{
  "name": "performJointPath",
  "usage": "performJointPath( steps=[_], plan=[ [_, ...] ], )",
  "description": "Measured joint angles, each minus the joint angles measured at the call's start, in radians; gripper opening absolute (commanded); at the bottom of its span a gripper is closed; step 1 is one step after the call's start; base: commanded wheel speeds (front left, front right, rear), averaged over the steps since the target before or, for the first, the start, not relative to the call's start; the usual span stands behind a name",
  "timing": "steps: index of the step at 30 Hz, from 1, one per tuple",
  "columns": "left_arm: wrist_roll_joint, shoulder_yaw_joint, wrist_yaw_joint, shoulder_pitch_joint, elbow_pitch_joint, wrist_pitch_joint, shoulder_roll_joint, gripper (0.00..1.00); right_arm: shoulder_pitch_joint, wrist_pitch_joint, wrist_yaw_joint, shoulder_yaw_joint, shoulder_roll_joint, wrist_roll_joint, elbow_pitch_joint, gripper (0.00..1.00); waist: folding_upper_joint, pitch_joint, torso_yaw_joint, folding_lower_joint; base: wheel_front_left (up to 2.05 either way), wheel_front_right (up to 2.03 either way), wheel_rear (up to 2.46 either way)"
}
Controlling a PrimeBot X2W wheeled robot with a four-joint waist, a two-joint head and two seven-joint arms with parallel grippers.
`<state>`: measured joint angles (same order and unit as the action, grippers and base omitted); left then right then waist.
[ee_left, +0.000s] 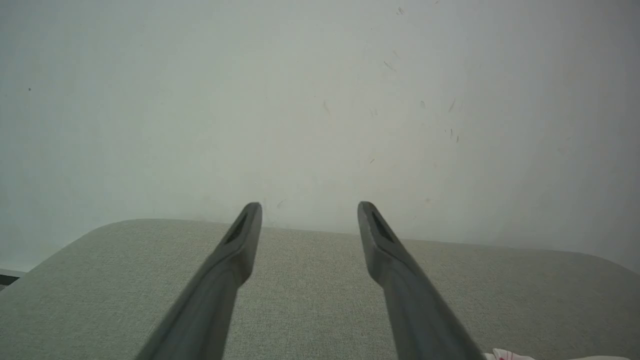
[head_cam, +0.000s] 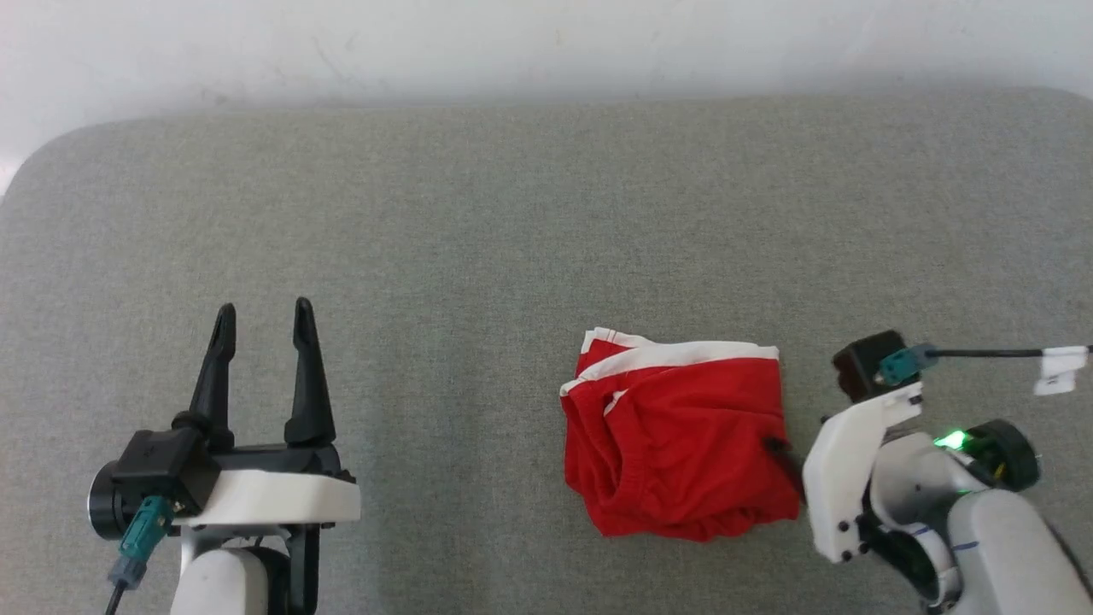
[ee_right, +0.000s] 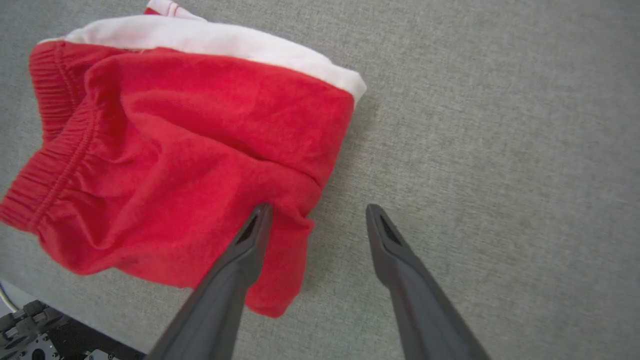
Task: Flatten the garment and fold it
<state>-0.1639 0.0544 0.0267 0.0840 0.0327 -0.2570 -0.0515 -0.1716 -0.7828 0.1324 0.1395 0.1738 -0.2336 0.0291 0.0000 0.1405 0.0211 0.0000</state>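
The garment point(head_cam: 683, 444) lies bunched on the grey surface at centre right: bright red, with a white band along its far edge and a gathered waistband at the left. In the right wrist view the garment point(ee_right: 190, 150) takes up the upper left. My right gripper point(ee_right: 320, 209) is open at the garment's right edge, one finger over the red fabric and the other over bare grey cloth. In the head view one dark fingertip point(head_cam: 775, 445) shows above that edge. My left gripper point(head_cam: 265, 307) stands open at the lower left, far from the garment, and the left gripper point(ee_left: 310, 207) has nothing between its fingers.
A grey cloth-covered table point(head_cam: 512, 239) with rounded far corners stretches to a white wall point(head_cam: 546, 43). A black cable with a white tag point(head_cam: 1059, 369) runs off the right wrist. Dark base hardware point(ee_right: 30, 340) sits below the table's near edge.
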Motion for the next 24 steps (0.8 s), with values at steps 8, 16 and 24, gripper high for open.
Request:
performJointPath(
  steps=[8,16,24],
  plan=[
    [0.000,-0.008,0.000,0.007,-0.006,0.000,0.000,1.00,-0.017,0.063,0.000,0.063,-0.039,0.015,0.164,1.00,0.0000,0.016,0.016,0.0001,0.00,0.00,0.00],
    [0.000,-0.012,0.000,0.007,-0.007,0.000,0.000,1.00,-0.073,0.117,0.000,0.084,-0.043,0.032,0.277,0.00,0.0000,0.020,0.027,-0.0001,0.00,0.00,0.00],
    [0.003,0.001,-0.003,0.001,0.002,0.000,0.001,1.00,-0.127,0.132,0.001,0.235,0.036,-0.004,0.265,0.00,0.0000,0.023,-0.018,0.0001,0.00,0.00,0.00]
  ],
)
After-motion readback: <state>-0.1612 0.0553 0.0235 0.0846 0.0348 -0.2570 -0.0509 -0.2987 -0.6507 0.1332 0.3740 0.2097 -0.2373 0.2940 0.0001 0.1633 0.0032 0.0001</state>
